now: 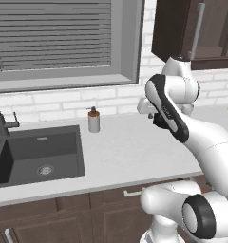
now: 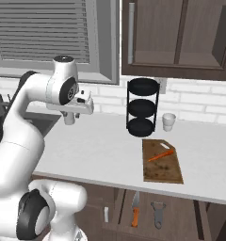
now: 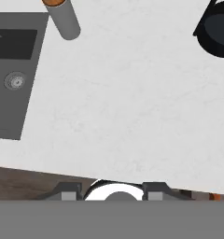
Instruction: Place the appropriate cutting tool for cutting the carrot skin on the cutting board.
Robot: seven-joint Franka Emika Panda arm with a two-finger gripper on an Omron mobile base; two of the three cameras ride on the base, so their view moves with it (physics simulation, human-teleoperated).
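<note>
My hand (image 2: 69, 117), fingers' spread unclear, hovers upper left; the peeler (image 2: 157, 214) lies in the open drawer, lower right, below the cutting board (image 2: 162, 162).

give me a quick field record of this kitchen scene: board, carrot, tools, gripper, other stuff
cutting board: cutting board flat on the counter, near its front edge
carrot: carrot lying on the board
tools: knife with orange handle and peeler in the open drawer below the counter
gripper: gripper raised above the counter, holding nothing visible; open or shut cannot be told
other: black tiered rack and cup by the wall; soap dispenser beside the sink
</note>
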